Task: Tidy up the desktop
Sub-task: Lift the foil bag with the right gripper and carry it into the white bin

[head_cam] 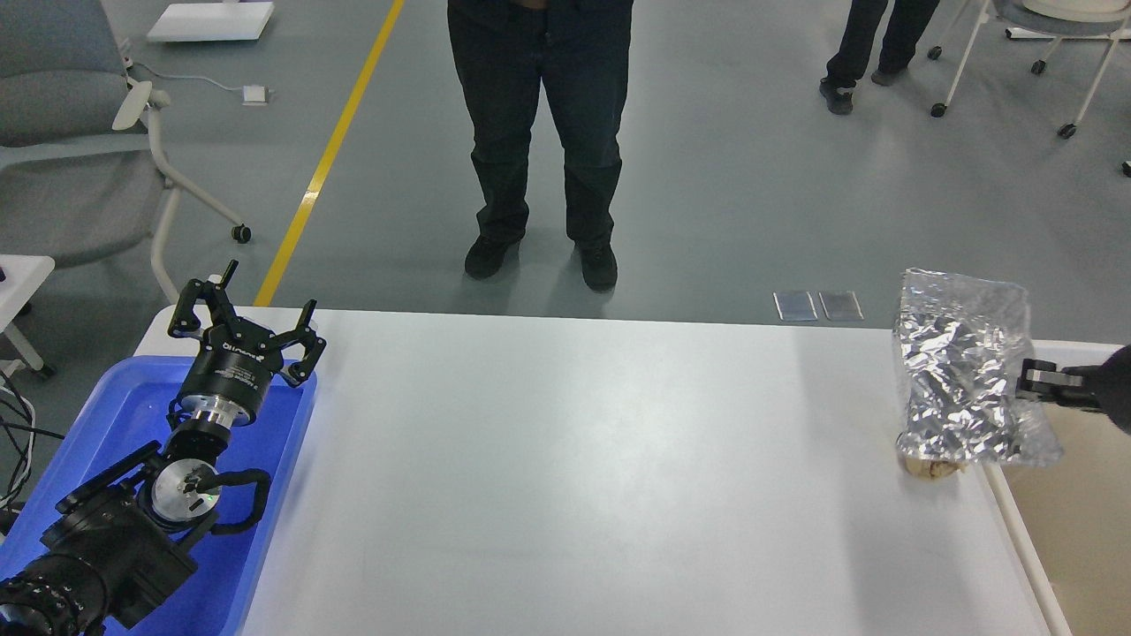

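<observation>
Blue tray beneath splayed left gripper point(247, 322); right gripper point(1029, 382) clamps foil bag point(963, 380).

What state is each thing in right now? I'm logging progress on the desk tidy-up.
Left gripper: open, empty, over the blue tray.
Right gripper: at the foil bag's edge, apparently pinching it; fingers too dark to confirm.
Foil bag: crumpled, upright at the desktop's right edge.
Brown item: under the bag, mostly hidden.
Desktop: bare across its middle.
Off-white bin: open; contents unseen.
</observation>
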